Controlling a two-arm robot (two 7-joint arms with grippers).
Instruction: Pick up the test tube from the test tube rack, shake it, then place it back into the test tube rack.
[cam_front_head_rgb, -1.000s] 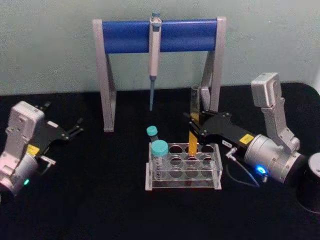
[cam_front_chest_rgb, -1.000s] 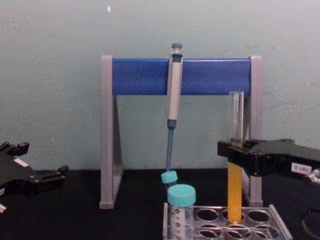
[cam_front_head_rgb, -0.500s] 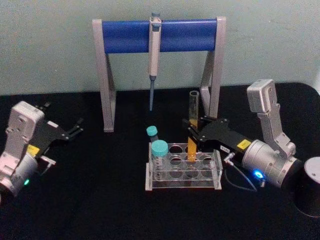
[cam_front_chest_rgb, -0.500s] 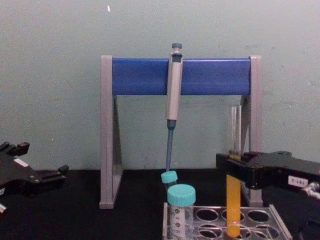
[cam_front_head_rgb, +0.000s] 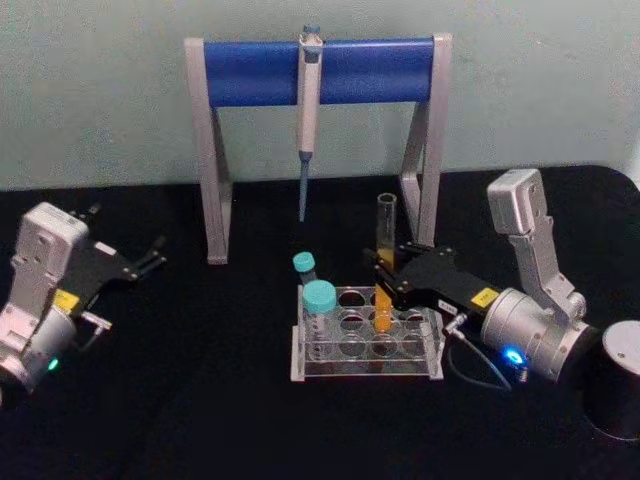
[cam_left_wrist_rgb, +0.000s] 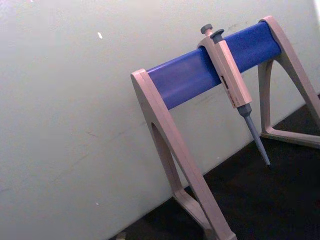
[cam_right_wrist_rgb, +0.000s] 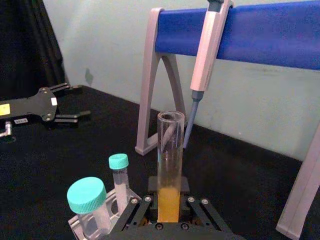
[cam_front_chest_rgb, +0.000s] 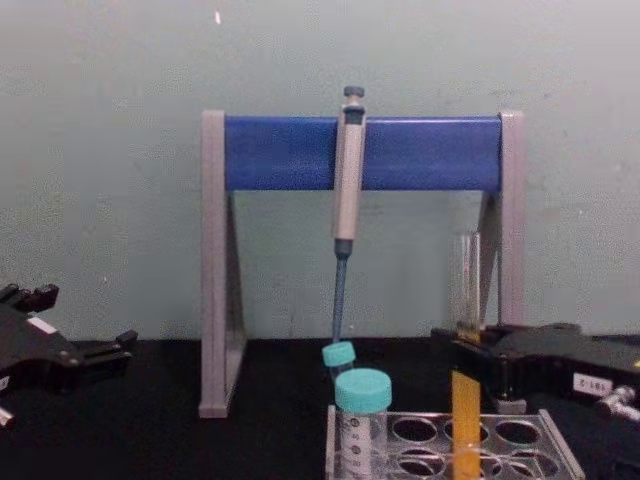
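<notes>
- Low clear-greyish plastic test tube rack (cam_front_head_rgb: 366, 345) w/ rows of round holes sits on the black tabletop (cam_front_head_rgb: 200, 400), in front of the tall grey-and-blue pipette stand (cam_front_head_rgb: 318, 72).
- Long thin clear glass test tube (cam_front_head_rgb: 384, 262), no cap, orange-yellow liquid in lower part, stands upright w/ its bottom down in a back-row hole of the rack, right of centre; the open top rises well above the rack's top plate.
- Right gripper (cam_front_head_rgb: 386, 277) is just behind & right of the rack, its black fingers clamped on the test tube at about mid-height, above the rack plate. Arm runs off to the right of the rack.
- Right wrist view: tube (cam_right_wrist_rgb: 169, 165) upright between the black gripper fingers, liquid level just above them.
- Chest view: tube (cam_front_chest_rgb: 465, 390) goes down into the rack (cam_front_chest_rgb: 445, 440); right gripper (cam_front_chest_rgb: 470, 360) grips it just above the holes.
- 2 teal-capped clear vials at the rack's left end: larger one (cam_front_head_rgb: 319, 312) in front, smaller one (cam_front_head_rgb: 305, 268) behind it, leaning a bit.
- Grey pipette (cam_front_head_rgb: 307, 110) hangs from the stand's blue bar, behind the rack, tip pointing down, not touching the tabletop.
- Left gripper (cam_front_head_rgb: 150, 260) is well to the left of the rack, low over the tabletop, fingers apart, holding nothing.
- Dark round object (cam_front_head_rgb: 615, 385) at far right of the rack, by the right arm; can't tell what it is.
</notes>
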